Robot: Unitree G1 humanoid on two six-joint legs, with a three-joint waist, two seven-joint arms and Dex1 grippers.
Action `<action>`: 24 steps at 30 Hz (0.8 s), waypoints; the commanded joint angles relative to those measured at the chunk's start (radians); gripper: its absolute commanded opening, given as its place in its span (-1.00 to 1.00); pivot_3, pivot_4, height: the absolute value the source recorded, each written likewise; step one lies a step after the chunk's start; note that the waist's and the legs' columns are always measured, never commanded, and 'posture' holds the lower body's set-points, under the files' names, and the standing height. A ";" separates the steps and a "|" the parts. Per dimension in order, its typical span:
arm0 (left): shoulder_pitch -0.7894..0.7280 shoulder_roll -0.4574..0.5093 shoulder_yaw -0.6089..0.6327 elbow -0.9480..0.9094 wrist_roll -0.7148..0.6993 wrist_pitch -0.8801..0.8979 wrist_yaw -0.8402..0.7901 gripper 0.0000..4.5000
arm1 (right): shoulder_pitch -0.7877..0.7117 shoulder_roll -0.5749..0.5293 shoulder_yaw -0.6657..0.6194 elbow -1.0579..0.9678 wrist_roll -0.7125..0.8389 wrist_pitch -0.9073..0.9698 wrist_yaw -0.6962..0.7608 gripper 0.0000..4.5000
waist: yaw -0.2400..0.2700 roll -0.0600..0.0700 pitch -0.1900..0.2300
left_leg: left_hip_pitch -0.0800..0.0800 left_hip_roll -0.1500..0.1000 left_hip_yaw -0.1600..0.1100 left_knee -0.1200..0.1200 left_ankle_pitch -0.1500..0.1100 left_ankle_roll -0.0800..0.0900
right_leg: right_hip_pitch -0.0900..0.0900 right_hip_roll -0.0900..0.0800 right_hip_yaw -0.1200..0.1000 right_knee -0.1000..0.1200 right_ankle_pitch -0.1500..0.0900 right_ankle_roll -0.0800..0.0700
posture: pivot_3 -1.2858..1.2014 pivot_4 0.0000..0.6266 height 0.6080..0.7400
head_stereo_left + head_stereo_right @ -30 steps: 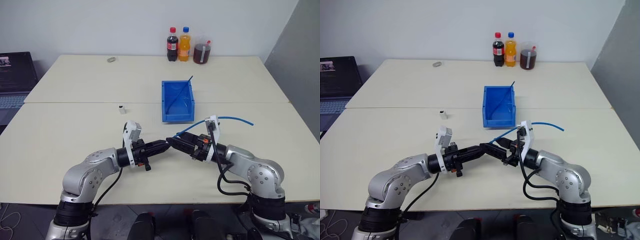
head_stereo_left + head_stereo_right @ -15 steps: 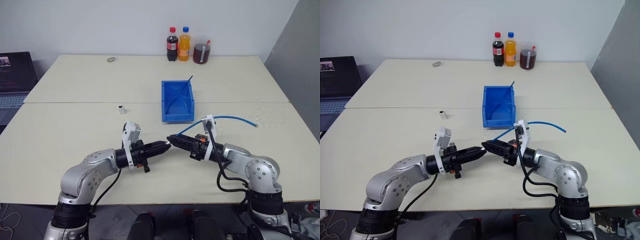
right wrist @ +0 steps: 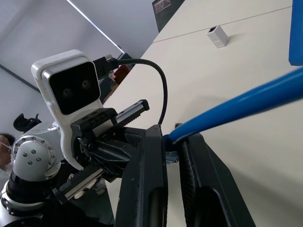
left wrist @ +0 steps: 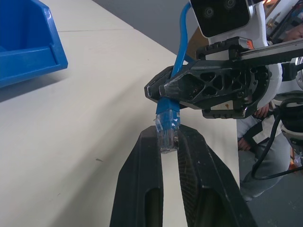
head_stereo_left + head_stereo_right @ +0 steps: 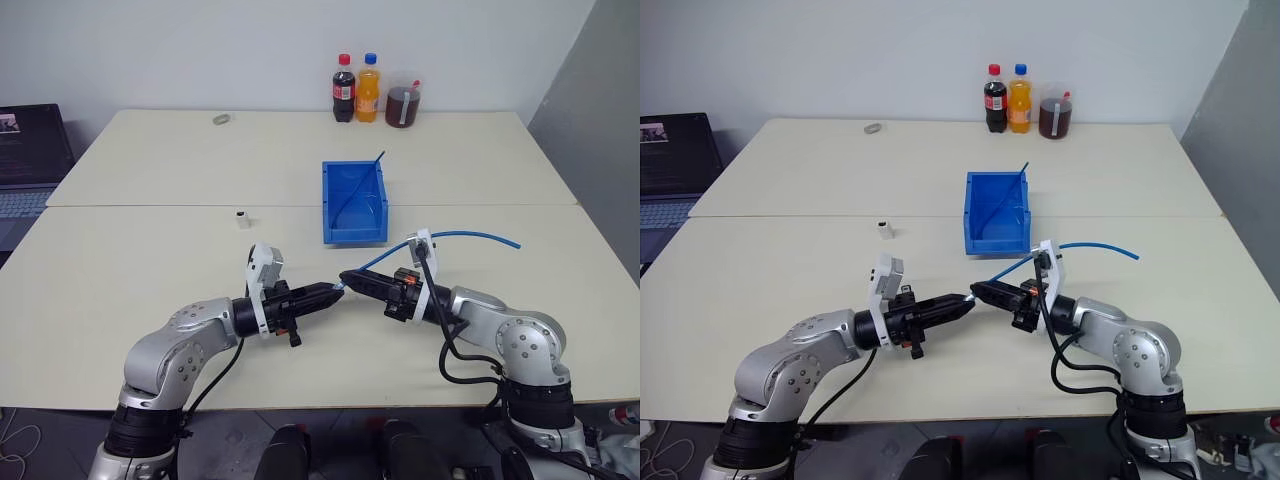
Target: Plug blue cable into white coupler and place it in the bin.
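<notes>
The blue cable (image 5: 455, 236) arcs over the table's right side, and its clear plug (image 4: 166, 134) hangs between my two hands. My left gripper (image 4: 168, 138) is shut on the plug's tip. Facing it, my right gripper (image 3: 173, 136) is shut on the cable just behind the plug; both grippers meet tip to tip above the front table, the left gripper (image 5: 333, 290) beside the right gripper (image 5: 350, 279). The white coupler (image 5: 242, 217) stands alone on the table, far left of the grippers. The bin (image 5: 355, 203) sits beyond them, a thin dark-blue strand (image 5: 366, 178) leaning inside.
Two soda bottles (image 5: 356, 88) and a jar of dark liquid (image 5: 404, 104) stand at the back edge. A laptop (image 5: 25, 160) sits off the table's left side. A small grey object (image 5: 222, 119) lies at the back left.
My right gripper, open around the left gripper's tip a second ago, has shut on the cable behind the plug. The cable's free end shifted slightly right. The left arm stayed put.
</notes>
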 commanded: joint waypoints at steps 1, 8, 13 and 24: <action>0.016 0.033 -0.005 -0.006 0.077 -0.084 0.013 -0.41 | -0.006 -0.005 0.041 -0.058 0.019 -0.025 0.040 -0.97 | -0.001 0.000 0.000 | 0.000 0.000 0.000 0.000 0.000 0.000 | 0.000 0.000 0.000 0.000 0.000 0.000 | 0.03 -0.52 1.00; 0.105 0.062 0.019 -0.043 0.107 -0.132 0.029 0.25 | -0.007 -0.016 0.049 -0.041 0.008 -0.065 0.042 -0.97 | 0.000 0.000 0.000 | 0.000 0.000 0.000 -0.001 0.000 0.000 | 0.000 0.000 0.000 -0.001 0.000 0.000 | 0.03 -0.52 1.00; 0.222 0.091 0.060 -0.065 0.150 -0.186 0.064 0.74 | -0.011 -0.031 0.051 -0.025 -0.005 -0.090 0.054 -0.97 | -0.001 0.000 0.000 | 0.000 0.001 0.000 -0.001 0.000 0.000 | -0.001 0.000 0.000 -0.001 0.000 -0.001 | 0.03 -0.52 1.00; 0.126 -0.131 0.119 0.124 0.519 -0.373 0.625 1.00 | -0.024 -0.064 0.054 0.000 -0.029 -0.132 0.078 -0.97 | 0.006 -0.001 0.001 | -0.001 0.000 0.000 0.000 0.000 0.000 | 0.000 -0.001 0.000 -0.001 0.000 0.001 | 0.03 -0.52 1.00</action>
